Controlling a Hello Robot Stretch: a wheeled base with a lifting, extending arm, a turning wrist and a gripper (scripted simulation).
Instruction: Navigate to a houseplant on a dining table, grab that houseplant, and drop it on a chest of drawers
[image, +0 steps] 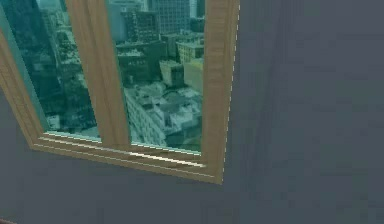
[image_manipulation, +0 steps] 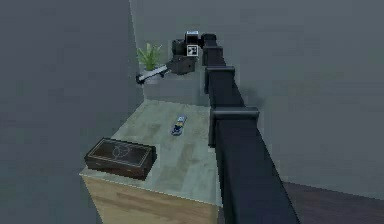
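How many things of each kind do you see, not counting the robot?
Window: 1
Wooden cabinet: 1
Dark flat box: 1
Small grey thing: 1
Green plant: 1
Total: 5

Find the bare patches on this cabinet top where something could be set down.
Bare cabinet top lies between the dark box and the small object, and beyond that object toward the far end. The near strip between box and arm is free. Bare at the far end too, with the gripper and the green plant up beyond the edge.
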